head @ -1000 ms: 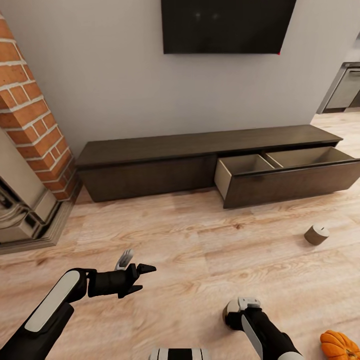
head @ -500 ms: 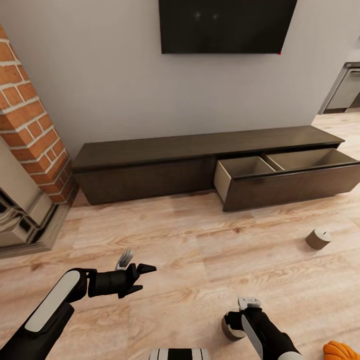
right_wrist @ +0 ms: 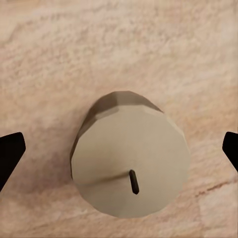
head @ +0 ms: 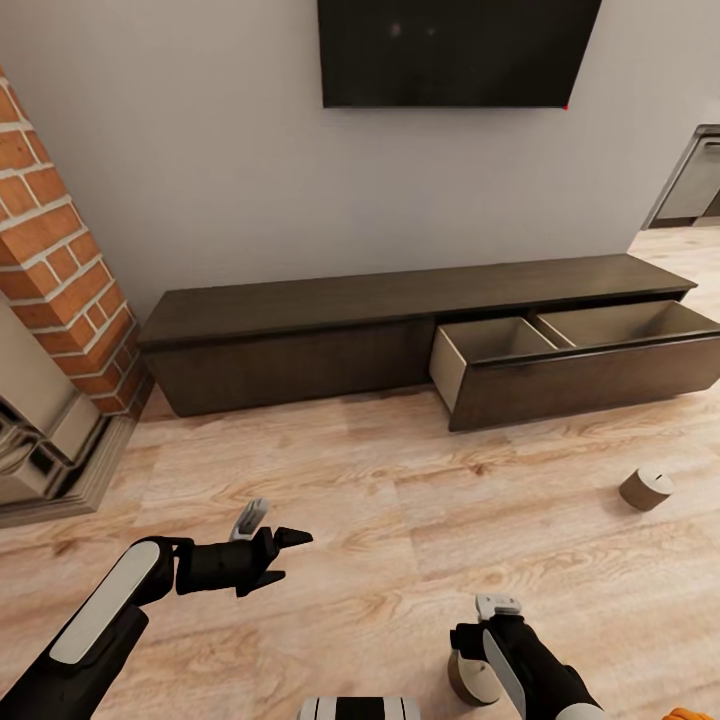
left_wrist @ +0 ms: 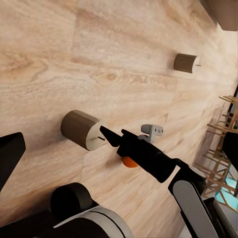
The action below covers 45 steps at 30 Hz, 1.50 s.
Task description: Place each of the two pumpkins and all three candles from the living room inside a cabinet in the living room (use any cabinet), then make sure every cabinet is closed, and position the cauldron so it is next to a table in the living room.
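Pale wood flooring point(head: 400, 520) was recorded across the room, bounded by a grey wall carrying one dark television point(head: 455, 50) and, to the left, one brick column point(head: 60, 270). One cabinet point(head: 300, 330) was noted against the wall, long, low and dark brown, with two drawers counted: the left one shut, the right one point(head: 580, 350) pulled out, its two pale compartments bare so far as could be seen. Two arms were counted. The left gripper point(head: 275, 555) was held above the floor, well apart from the cabinet, with its fingers spread and nothing between them. The right gripper point(right_wrist: 119, 148) was poised directly over one candle point(right_wrist: 130, 161), its dark fingertips wide apart on either side of it and not touching it; the candle stood upright on the floor near the robot's base, wick uppermost. A second candle point(head: 646, 489) was listed standing upright on the floor, in front of the open drawer but apart from it. Two candles in all were counted, with a sliver of orange point(head: 690, 713), probably one pumpkin, at the lower edge of the head view. By judgement the task was at an early stage: one drawer opened, nothing seen stowed, no candle yet grasped, and closing the cabinet and placing the cauldron left to do.
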Available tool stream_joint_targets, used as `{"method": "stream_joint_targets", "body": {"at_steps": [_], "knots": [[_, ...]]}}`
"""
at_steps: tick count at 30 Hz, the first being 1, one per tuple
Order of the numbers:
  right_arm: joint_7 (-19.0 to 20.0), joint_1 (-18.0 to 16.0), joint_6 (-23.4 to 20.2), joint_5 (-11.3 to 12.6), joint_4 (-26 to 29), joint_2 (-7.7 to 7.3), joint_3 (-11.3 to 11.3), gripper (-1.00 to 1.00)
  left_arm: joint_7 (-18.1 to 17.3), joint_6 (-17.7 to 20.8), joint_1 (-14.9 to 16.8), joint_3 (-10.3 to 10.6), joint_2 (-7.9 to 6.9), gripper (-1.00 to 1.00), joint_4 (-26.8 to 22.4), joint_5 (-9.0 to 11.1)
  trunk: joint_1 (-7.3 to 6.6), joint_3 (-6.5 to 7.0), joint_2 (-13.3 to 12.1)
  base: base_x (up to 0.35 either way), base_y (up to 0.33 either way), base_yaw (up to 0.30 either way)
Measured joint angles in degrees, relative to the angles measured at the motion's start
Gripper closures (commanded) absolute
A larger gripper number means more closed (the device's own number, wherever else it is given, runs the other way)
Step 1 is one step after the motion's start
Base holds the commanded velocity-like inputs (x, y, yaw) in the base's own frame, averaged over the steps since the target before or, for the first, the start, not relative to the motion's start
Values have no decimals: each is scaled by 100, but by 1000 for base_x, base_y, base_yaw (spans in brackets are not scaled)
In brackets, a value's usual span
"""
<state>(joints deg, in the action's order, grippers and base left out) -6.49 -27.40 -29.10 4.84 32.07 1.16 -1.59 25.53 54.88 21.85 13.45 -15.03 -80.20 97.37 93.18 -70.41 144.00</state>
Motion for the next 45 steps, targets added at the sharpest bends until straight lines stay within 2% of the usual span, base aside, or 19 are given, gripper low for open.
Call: {"method": "stream_joint_targets", "body": {"at_steps": [9,22,30,39,45], "knots": [[-2,-2,0,-4,0,0,0,-100,-1,4,0,-11,3,-100,-29,3,0,0,0,3,0,0],[-3,-2,76,-8,0,-5,0,-100,-7,3,0,-14,4,-100,-35,1,34,-288,17,0,0,0],[-100,-1,117,-13,0,-9,5,-100,-8,2,0,-14,4,-100,-35,3,34,-288,17,0,0,0],[-185,-1,252,-14,-7,-9,7,-100,-8,8,0,-7,4,-100,-35,0,57,-487,29,0,0,0],[-187,-1,255,-16,-9,-9,5,-100,-9,7,0,-7,4,-100,-35,3,57,-488,30,0,0,0]]}}
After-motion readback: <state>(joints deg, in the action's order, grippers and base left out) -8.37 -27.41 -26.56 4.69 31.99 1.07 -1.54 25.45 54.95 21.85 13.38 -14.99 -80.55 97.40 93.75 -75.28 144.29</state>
